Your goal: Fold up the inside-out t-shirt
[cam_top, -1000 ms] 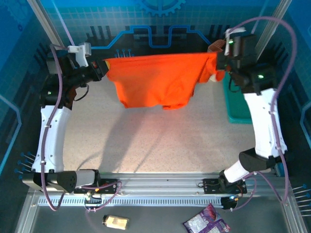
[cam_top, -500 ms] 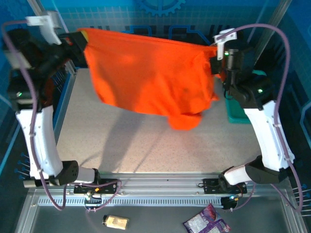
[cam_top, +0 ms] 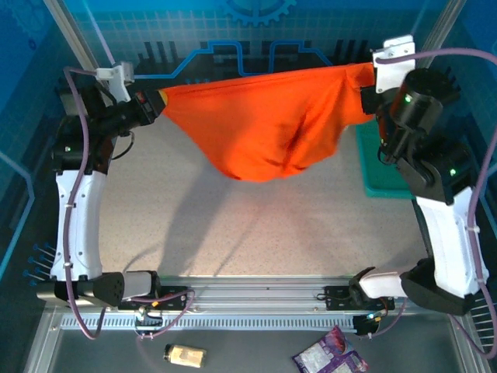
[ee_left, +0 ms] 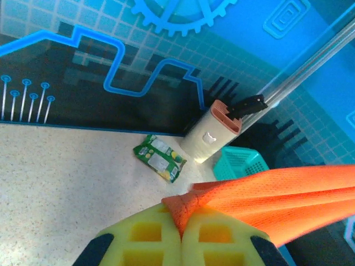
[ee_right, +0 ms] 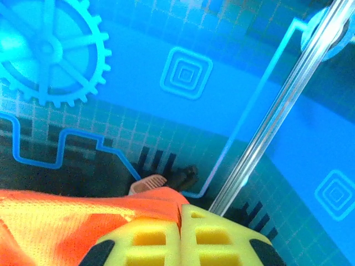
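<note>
A: Orange t-shirt (cam_top: 268, 128), where now?
B: Up in the air, strung between the two arms, well above the bench (cam_top: 233, 225). Sags in a deep belly at the middle; looks clear of the surface.
A: Held how?
B: Pinched at both ends. At the left tool (ee_left: 181, 235), pads fully closed on a bunched corner of the cloth. At the right tool (ee_right: 181, 221), clamped tight as well, on the opposite edge.
A: Stage?
B: Probably spreading out before laying flat. No fold made yet, judging by the loose hang.
A: Risks?
B: Slipping, first. Only a thin bite of soft knit in each pinch; pull the ends further apart and could tear free on one side, dropping into a heap. Then bunching: lower with that belly slack and likely lands creased, hard to fold square.
A: Anything nearby to snag on?
B: Yes, a teal basket (cam_top: 380, 167) at the right edge of the bench, near the right-hand end of the cloth. Drift that way while lowering and could drape over its rim or catch in the mesh. Further back, by the wall, a knife block (ee_left: 213, 136) and a green packet (ee_left: 160, 158); well apart from the cloth, little worry unless swung far back.
A: So?
B: Lower evenly, keep mild tension, aim for mid-bench.
</note>
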`<state>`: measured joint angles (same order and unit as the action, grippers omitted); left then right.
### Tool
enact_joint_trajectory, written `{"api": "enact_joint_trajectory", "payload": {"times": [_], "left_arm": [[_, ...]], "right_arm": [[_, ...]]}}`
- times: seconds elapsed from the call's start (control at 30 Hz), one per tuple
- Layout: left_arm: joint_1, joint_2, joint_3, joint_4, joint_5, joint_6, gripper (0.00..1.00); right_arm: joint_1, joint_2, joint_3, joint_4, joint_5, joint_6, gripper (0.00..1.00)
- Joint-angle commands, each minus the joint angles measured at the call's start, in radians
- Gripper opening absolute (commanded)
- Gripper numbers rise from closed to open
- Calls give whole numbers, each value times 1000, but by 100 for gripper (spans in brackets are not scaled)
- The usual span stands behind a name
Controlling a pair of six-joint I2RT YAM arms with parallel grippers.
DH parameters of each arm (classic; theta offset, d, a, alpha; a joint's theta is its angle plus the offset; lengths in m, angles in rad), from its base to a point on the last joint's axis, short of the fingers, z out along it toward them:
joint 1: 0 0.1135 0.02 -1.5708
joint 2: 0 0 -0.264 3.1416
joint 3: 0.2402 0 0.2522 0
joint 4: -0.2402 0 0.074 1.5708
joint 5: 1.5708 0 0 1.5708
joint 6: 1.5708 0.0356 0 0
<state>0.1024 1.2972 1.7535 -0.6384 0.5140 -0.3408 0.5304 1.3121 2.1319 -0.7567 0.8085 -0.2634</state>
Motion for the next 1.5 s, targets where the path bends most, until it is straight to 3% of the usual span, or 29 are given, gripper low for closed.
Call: {"api": "enact_joint_trajectory", "payload": {"times": [0.0,0.07,0.13,0.37,0.87,1.1,1.27,1.47], "left_arm": [[65,-16,285,-63,-167,76,0],[69,34,480,-154,-178,131,0],[69,56,553,-199,-169,144,0],[69,-102,204,-36,-146,85,0],[69,-295,138,-15,-178,80,0],[69,-392,136,9,-177,83,0],[69,-366,213,-51,-167,86,0],[69,-289,127,-46,-199,116,0]], "right_arm": [[-24,8,-39,35,135,21,0],[-21,45,-38,-43,89,98,0],[-19,64,-44,-62,95,118,0],[-19,-33,-94,24,111,116,0],[-1,-381,-271,150,55,150,0],[-2,-508,-275,186,-60,161,0],[-1,-458,-171,146,-140,131,0],[-1,-277,-84,38,-202,104,0]]}}
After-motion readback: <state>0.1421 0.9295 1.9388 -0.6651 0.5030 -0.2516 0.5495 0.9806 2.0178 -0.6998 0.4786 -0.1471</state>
